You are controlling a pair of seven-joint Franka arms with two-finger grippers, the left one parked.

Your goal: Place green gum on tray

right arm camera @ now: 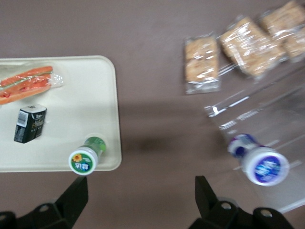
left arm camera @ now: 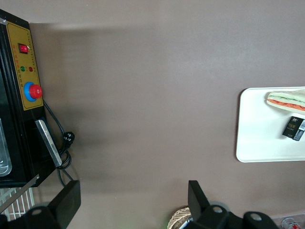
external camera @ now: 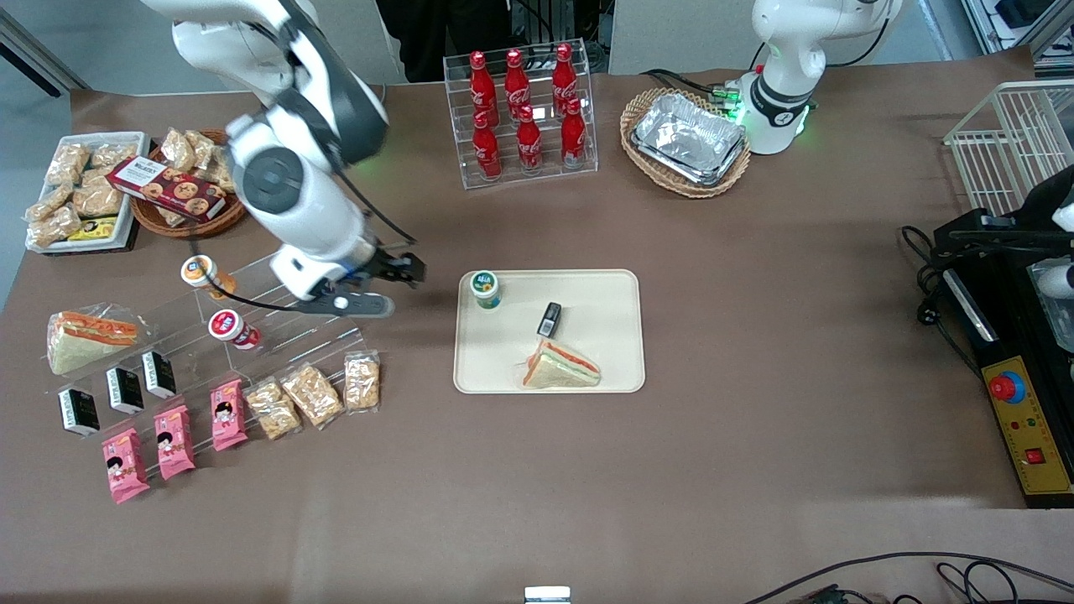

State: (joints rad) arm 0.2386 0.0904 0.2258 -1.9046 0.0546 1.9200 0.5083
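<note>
Pink snack packs (external camera: 172, 440) lie nearest us in the front view; farther off, the gum (external camera: 485, 288) stands upright on the tray (external camera: 612, 289), in its corner toward the working arm, with a sandwich (external camera: 560, 367) and a black box (external camera: 549, 319). We see the gripper (external camera: 401, 270) above bare table beside the tray. In the right wrist view, its fingers (right arm camera: 76, 195) stand spread and empty; gum (right arm camera: 86, 156) sits on the tray (right arm camera: 81, 90).

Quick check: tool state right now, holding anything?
Tool: open, holding nothing, above the table between the tray and the clear rack; the green gum stands on the tray.
</note>
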